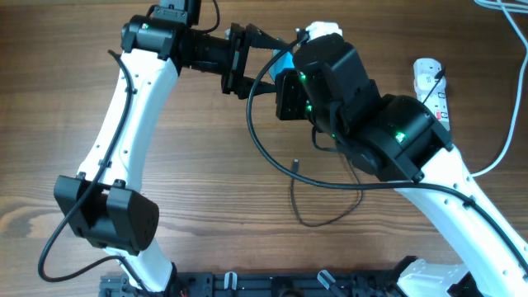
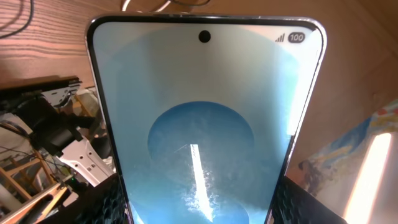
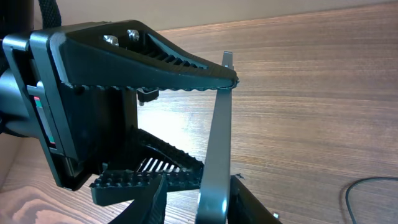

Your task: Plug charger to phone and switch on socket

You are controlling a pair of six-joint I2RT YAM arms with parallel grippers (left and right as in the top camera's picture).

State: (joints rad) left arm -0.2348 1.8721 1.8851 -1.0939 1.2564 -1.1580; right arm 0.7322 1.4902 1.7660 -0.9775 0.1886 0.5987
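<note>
My left gripper (image 1: 262,56) is shut on the phone (image 1: 286,63) and holds it above the table at the back. In the left wrist view the phone's cyan screen (image 2: 199,112) fills the frame between the fingers (image 2: 199,214). In the right wrist view the phone (image 3: 217,137) shows edge-on in the left gripper's serrated jaws (image 3: 155,62). My right gripper (image 3: 199,180) is open and straddles the phone's edge: the right finger is against it, the left finger apart. The charger's tip (image 1: 295,162) lies free on the table, its thin cable looping below. The socket (image 1: 429,82) lies at the far right.
A thick white cord (image 1: 511,124) trails from the socket down the right side. A black plug (image 1: 442,78) sits in the socket. A stretch of thin black cable (image 3: 367,185) shows at the lower right of the right wrist view. The right arm's black cable (image 1: 272,157) arcs over the table's middle.
</note>
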